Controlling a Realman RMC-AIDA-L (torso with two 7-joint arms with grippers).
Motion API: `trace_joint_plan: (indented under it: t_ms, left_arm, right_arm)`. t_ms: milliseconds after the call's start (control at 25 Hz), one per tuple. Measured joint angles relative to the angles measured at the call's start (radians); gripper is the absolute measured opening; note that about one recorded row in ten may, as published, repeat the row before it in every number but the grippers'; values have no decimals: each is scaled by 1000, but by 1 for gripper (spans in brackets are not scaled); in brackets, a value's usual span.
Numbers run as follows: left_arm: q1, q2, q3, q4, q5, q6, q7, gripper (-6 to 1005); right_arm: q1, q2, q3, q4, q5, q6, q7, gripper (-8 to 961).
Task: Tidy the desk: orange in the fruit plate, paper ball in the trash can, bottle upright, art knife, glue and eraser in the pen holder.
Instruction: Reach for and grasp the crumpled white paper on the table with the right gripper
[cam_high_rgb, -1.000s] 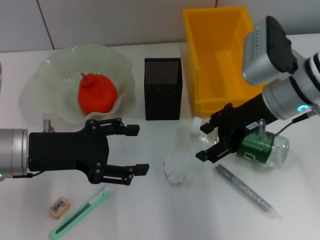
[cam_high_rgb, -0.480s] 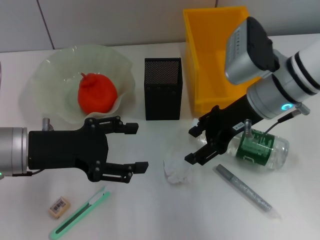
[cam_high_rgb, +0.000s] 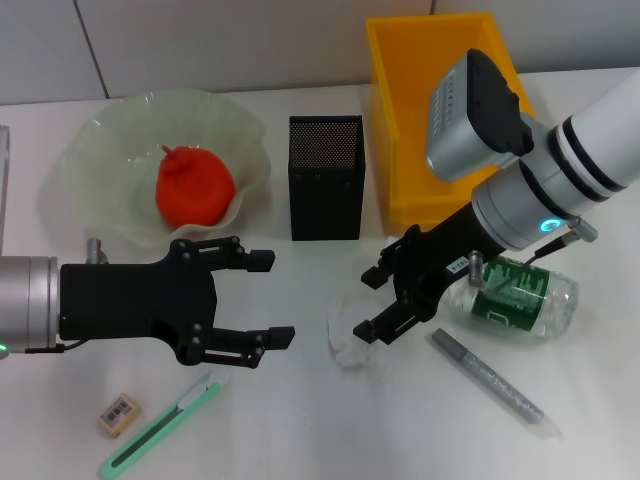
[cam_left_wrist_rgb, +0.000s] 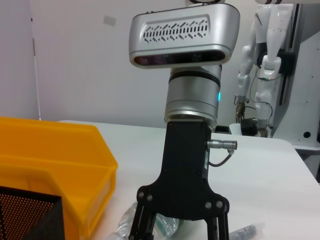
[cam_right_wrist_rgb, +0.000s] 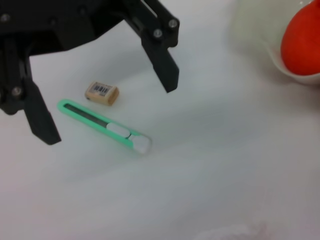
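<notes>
The white table (cam_high_rgb: 300, 420) fills the head view. The yellow bin (cam_high_rgb: 432, 110), the largest item, stands at the upper right of the frame, and the ruffled pale green fruit plate (cam_high_rgb: 110, 160) sits at upper left with the orange (cam_high_rgb: 193, 187) already inside it. The right gripper (cam_high_rgb: 388, 302) reaches in from the right toward the centre, its fingers spread, directly over the right edge of the crumpled paper ball (cam_high_rgb: 347, 335) at lower centre. The left gripper (cam_high_rgb: 265, 298) comes in from the left edge at mid-height, its fingers also spread wide and holding nothing, hovering above the table. The black mesh pen holder (cam_high_rgb: 325, 177) stands at upper centre between plate and bin. The green-labelled bottle (cam_high_rgb: 515, 297) lies on its side at the right, partly under the right arm. Below it, the grey glue stick (cam_high_rgb: 490, 380) lies diagonally at lower right. The green art knife (cam_high_rgb: 160, 427) lies at lower left, with the small tan eraser (cam_high_rgb: 117, 413) just beside it.
</notes>
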Motion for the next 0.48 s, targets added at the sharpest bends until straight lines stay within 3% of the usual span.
trace_joint_plan:
  t_ms: [480]
  left_arm:
    - [0, -1, 6, 0, 0, -4, 2, 865]
  right_arm:
    - [2, 0, -21, 28, 0, 10, 12, 761]
